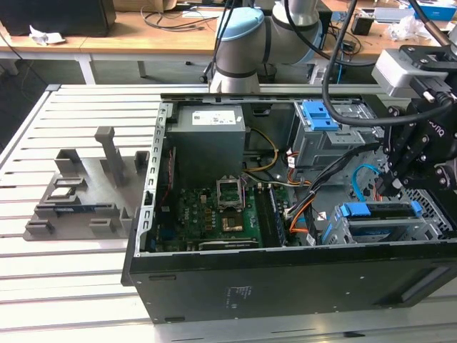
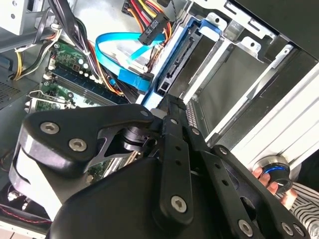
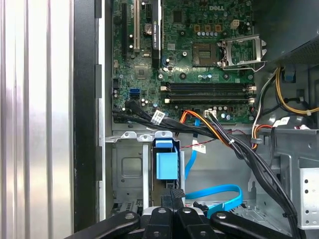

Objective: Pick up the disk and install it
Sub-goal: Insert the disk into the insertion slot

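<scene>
- Inside the open computer case (image 1: 285,275), at the exterior view's right, the gripper (image 1: 395,187) hangs just above the drive cage (image 1: 428,227);
- the disk (image 1: 382,211), framed by blue rails, sits in that cage, its end facing up;
- fingers (image 3: 172,199) look pressed together, tips at the disk's blue rail (image 3: 166,164), in the first wrist view;
- blue cable (image 2: 117,55) curls beside the motherboard (image 3: 199,50).

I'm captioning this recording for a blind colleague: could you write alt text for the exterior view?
A black pincer on a robot arm hangs over the drive cage at the exterior view's right of an open computer case. A blue-railed disk sits in the cage; the motherboard lies exposed.
</scene>
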`<action>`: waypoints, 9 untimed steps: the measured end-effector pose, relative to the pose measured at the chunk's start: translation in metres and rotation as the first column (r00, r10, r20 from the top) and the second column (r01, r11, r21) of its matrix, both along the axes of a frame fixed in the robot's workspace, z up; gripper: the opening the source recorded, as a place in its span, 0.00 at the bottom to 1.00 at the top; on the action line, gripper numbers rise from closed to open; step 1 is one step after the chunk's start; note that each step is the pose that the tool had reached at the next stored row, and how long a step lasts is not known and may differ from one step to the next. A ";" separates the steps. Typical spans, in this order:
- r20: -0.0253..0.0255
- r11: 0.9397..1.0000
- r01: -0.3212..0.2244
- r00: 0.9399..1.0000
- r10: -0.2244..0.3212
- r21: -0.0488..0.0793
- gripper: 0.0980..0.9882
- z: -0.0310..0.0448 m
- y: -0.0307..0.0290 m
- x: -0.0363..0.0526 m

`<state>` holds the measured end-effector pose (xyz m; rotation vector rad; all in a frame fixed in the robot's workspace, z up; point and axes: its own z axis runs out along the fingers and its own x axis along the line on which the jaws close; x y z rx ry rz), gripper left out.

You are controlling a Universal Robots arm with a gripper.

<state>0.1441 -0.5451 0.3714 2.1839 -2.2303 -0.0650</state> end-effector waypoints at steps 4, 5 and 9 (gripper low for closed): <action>0.000 1.000 0.000 1.000 0.000 -0.003 0.01 -0.0001 -0.0018 0.0000; 0.000 1.000 0.000 1.000 0.000 -0.004 0.01 0.0000 -0.0022 0.0000; 0.000 1.000 0.000 1.000 0.000 -0.006 0.01 -0.0001 -0.0033 0.0000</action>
